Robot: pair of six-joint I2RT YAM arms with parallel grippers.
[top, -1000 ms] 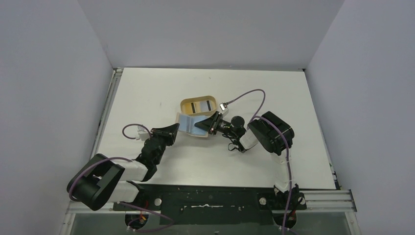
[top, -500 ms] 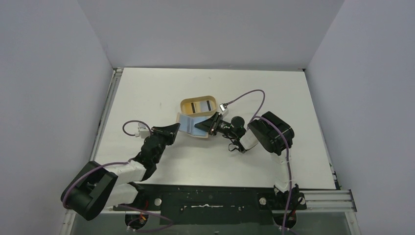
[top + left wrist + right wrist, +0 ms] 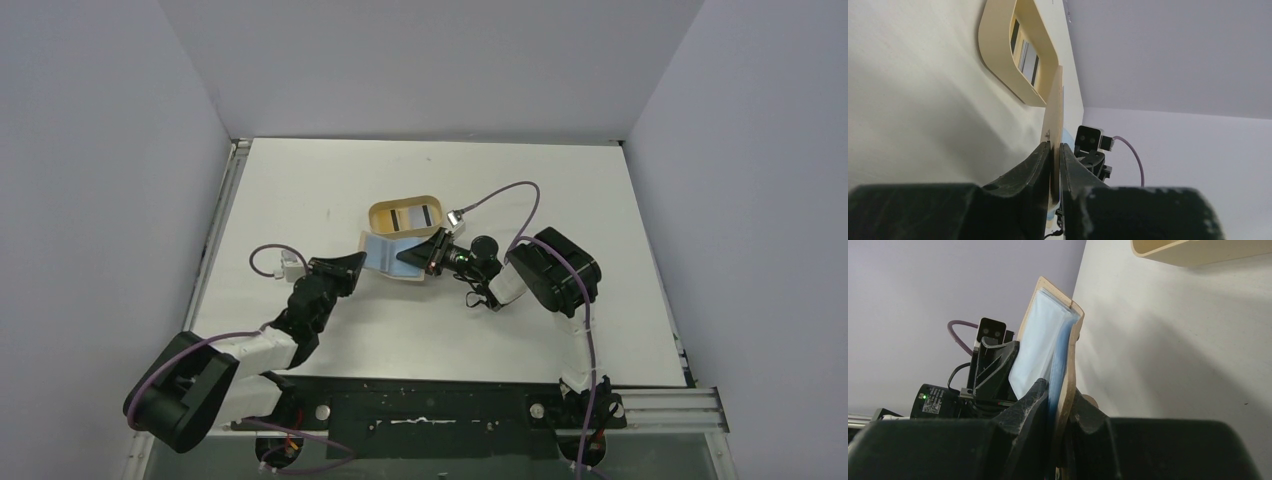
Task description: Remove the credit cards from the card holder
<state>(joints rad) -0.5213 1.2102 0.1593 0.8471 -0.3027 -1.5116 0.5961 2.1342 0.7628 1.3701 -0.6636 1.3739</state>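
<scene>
The card holder (image 3: pixel 384 255), a tan wallet with a light blue inner panel, is held well off the table between both grippers. My left gripper (image 3: pixel 358 263) is shut on its tan left flap (image 3: pixel 1053 120). My right gripper (image 3: pixel 406 256) is shut on the right side, pinching the blue lining and the tan cover (image 3: pixel 1048 340). Two flat cards, one yellowish and one grey, each with a dark stripe, lie in the oval tan tray (image 3: pixel 378 212). Inside the holder I cannot tell any credit card from the blue lining.
The tray (image 3: pixel 998 55) stands right behind the card holder. Grey walls enclose the white table (image 3: pixel 560 190) on three sides. A metal rail (image 3: pixel 222 210) runs along its left edge.
The left arm's rear links have swung a little down and left. Both grippers and the card holder stay where they were.
</scene>
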